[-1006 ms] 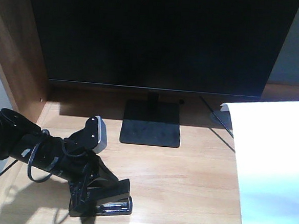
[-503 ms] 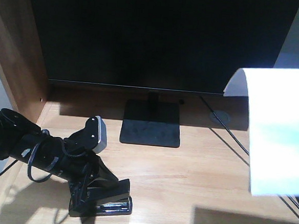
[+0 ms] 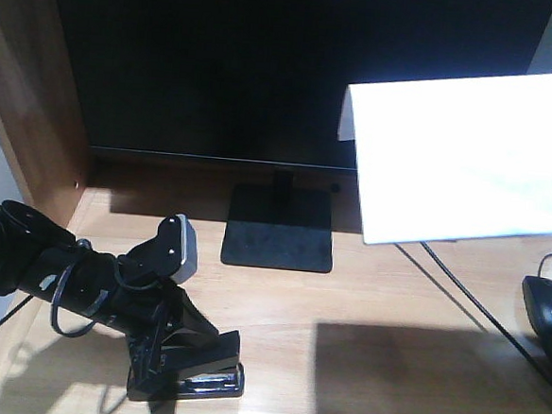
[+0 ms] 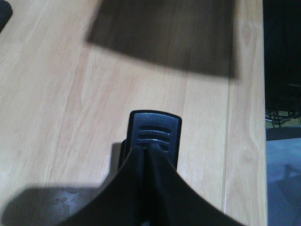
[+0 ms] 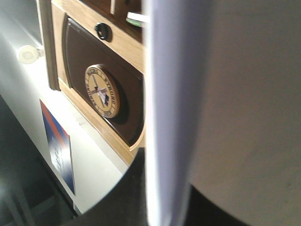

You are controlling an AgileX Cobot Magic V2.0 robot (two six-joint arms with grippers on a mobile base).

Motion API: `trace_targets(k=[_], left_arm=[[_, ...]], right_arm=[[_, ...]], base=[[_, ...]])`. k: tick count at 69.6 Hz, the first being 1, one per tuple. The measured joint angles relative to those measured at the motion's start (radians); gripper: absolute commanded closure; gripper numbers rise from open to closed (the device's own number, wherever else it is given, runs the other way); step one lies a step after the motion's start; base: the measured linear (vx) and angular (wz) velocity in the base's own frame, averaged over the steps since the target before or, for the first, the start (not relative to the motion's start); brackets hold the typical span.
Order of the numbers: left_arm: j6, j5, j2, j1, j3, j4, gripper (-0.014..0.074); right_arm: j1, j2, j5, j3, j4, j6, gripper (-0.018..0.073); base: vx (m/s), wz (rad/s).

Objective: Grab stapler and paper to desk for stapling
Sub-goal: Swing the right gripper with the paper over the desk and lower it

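Left gripper [image 4: 147, 153] clamps stapler [image 4: 155, 126]; right gripper [image 5: 164, 202] holds paper [image 3: 469, 154]

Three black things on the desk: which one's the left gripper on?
The stapler, front-left, clamped by the left gripper. The computer mouse at the right edge and the monitor base at the back stand free.

One stapler [image 3: 194, 367], one paper [image 3: 469, 154], one monitor [image 3: 267, 64], one mouse [image 3: 548, 311]

you have the stapler [image 3: 198, 367] on the desk [image 3: 374, 299], front-left of the monitor stand [image 3: 279, 228], the paper [image 3: 464, 159] up above the desk at right, overlapping the monitor [image 3: 286, 66], and the mouse [image 3: 551, 310] lower right, below it.
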State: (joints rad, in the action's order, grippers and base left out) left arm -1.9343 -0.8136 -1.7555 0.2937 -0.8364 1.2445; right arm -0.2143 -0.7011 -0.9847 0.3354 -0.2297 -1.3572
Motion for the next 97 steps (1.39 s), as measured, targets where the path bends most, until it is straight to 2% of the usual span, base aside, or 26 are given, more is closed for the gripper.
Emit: trace_targets(k=[11,20,27,36,50,69,97], left_arm=[[0.000,0.000,0.000,0.000,0.000,0.000,0.0604],[0.000,0.000,0.000,0.000,0.000,0.000,0.0604],[-0.001,0.000,0.000,0.000,0.000,0.000,0.0604],[-0.001,0.000,0.000,0.000,0.000,0.000,0.0604],[-0.001,0.000,0.000,0.000,0.000,0.000,0.0604],[-0.001,0.000,0.000,0.000,0.000,0.000,0.0604],[-0.001,0.000,0.000,0.000,0.000,0.000,0.0604]], right_arm=[[0.002,-0.177,-0.143,0.000,-0.008,-0.047,0.0562],[0.044,-0.321,-0.169,0.001,-0.074,-0.114,0.0562],[0.119,-0.401,-0.165,0.009,-0.183,-0.177,0.0562],[0.221,-0.470,-0.166,0.032,-0.396,-0.257,0.0562],[0.307,-0.535,-0.169,0.041,-0.670,-0.353,0.0562],[0.318,-0.667,-0.170,0.042,-0.984,-0.401,0.0562],[0.318,-0.865,-0.170,0.051,-1.249,-0.402,0.0562]], base=[[0.00,0.00],[0.00,0.00],[0.00,0.00],[0.00,0.00],[0.00,0.00],[0.00,0.00],[0.00,0.00]])
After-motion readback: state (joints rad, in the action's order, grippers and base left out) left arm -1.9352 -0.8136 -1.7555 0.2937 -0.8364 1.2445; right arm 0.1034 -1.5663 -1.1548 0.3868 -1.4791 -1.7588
